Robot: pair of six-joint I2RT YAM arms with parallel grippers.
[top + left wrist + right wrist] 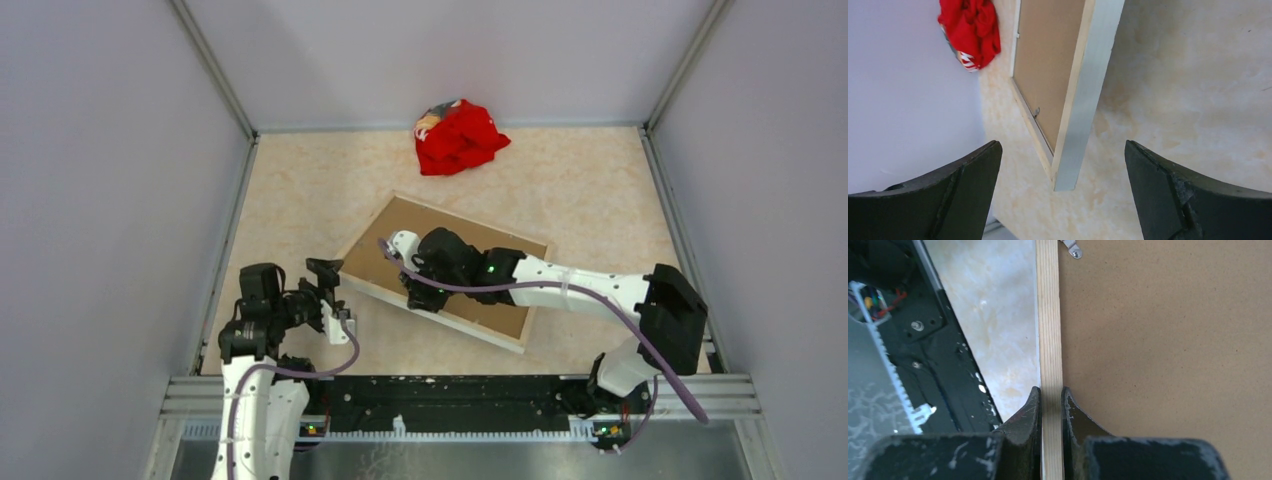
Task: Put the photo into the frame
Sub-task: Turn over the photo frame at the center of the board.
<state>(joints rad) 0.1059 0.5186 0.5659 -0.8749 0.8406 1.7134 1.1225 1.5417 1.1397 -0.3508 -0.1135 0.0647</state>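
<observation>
My right pincer point(1050, 395) is clenched on the frame point(1049, 320), its two dark fingers pinching the narrow pale wood rail from either side, one finger over the table and the other over the backing board point(1168, 350). The rail is straight-grained and square-edged; the board inside it is flat, matte brown fibre, held by a small metal clip point(1071, 249) near the rail.

The frame is tilted, back up and near side lifted off the table, skewed over the middle of the table point(590, 190), with the rail I hold being its long side nearest the table's near edge. I judge it stiff and fairly light but awkward: a long lever from one thin rail, so it could twist or slip in a pinch this narrow, and any pane underneath would be fragile.

My left pincer point(1062, 144) hangs released, fingers spread wide, just off the frame's left corner, where the outer face is smooth white.

The photo shows in none of my views. A crumpled red cloth point(458, 137) sits at the table's far edge.
</observation>
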